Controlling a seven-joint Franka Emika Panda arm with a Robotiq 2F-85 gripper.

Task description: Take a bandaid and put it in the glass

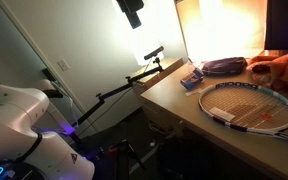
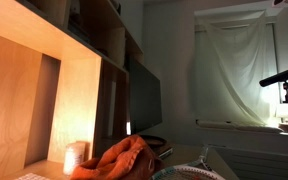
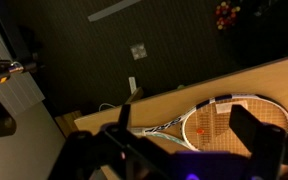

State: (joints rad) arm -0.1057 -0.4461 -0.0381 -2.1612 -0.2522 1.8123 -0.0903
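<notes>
In the wrist view my gripper [image 3: 189, 132] is open, with its dark fingers [image 3: 252, 135] wide apart and nothing between them. It hangs well above the wooden desk [image 3: 164, 105], over the head of a tennis racket [image 3: 229, 122]. A small pale glass [image 2: 75, 157] stands on the desk beside an orange cloth [image 2: 119, 160] in an exterior view. A small flat blue box [image 1: 191, 78] lies near the tip of the racket's head. What looks like a pale bandaid lies on the racket's strings. The white arm [image 1: 14, 125] shows low on the left in an exterior view.
The racket [image 1: 252, 105] takes up much of the desk [image 1: 184, 115]. Behind it lie a purple pouch [image 1: 224, 67] and the orange cloth [image 1: 279, 70]. A camera boom [image 1: 124, 85] reaches toward the desk edge. Tall wooden shelves [image 2: 74, 80] and a dark monitor [image 2: 144, 100] stand behind.
</notes>
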